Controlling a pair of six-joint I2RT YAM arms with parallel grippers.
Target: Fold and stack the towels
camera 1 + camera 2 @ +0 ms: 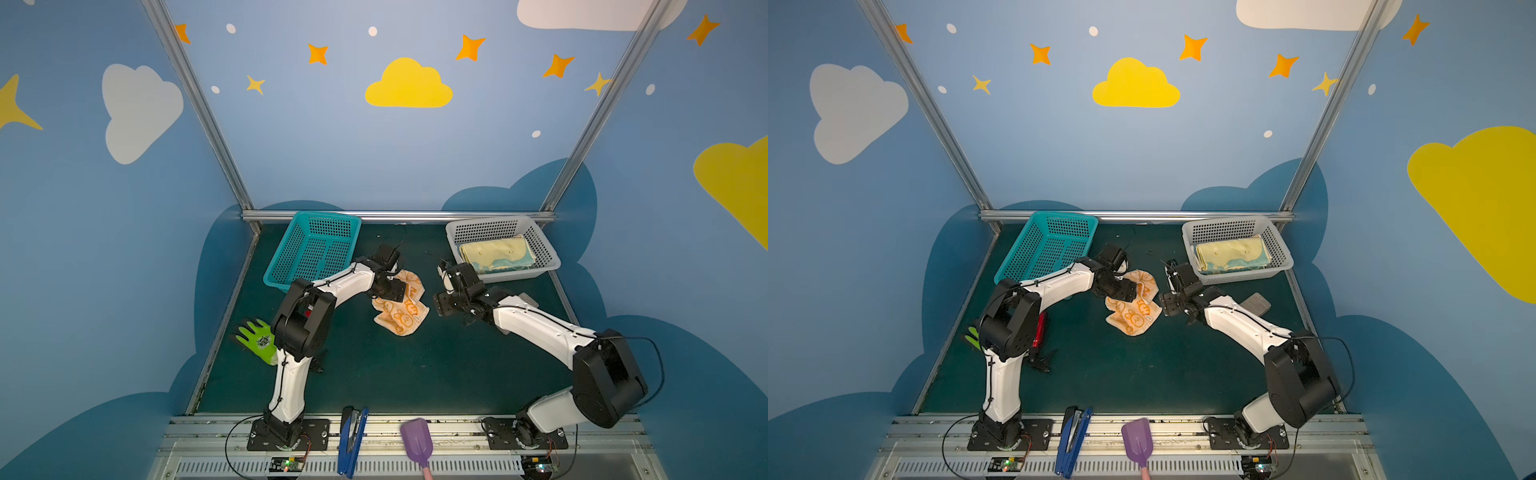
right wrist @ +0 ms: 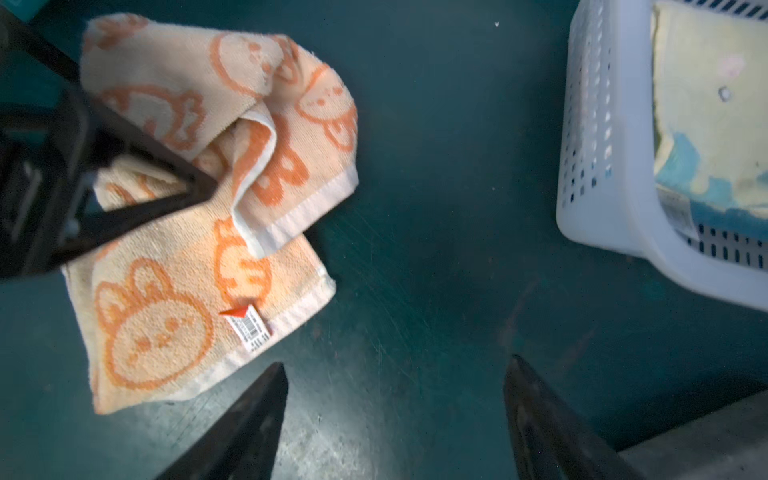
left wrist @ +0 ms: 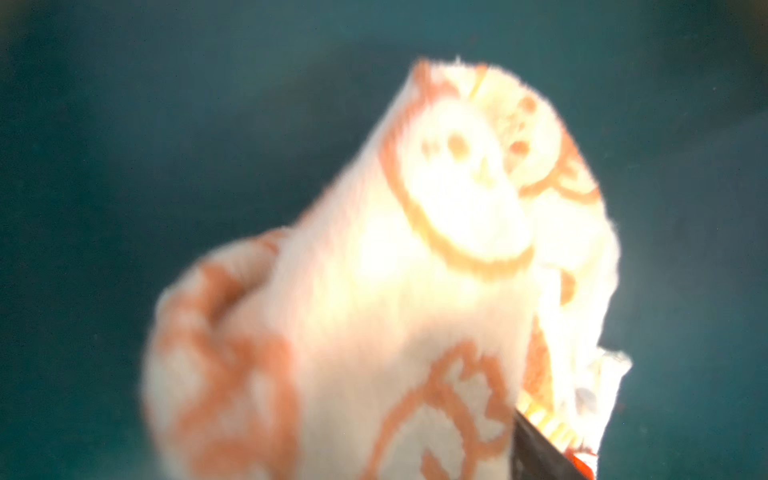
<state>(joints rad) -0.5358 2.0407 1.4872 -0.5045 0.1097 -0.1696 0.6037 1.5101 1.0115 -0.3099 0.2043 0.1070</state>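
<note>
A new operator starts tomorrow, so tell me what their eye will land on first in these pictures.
The crumpled orange rabbit towel in the middle of the dark green mat draws the eye first, with the left tool directly over it. Next come the white basket at the back right, holding a folded pale-yellow towel, and the bright green glove on the mat's left side.

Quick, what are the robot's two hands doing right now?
Left gripper: open, at the orange rabbit towel.
Right gripper: open, empty.
</note>
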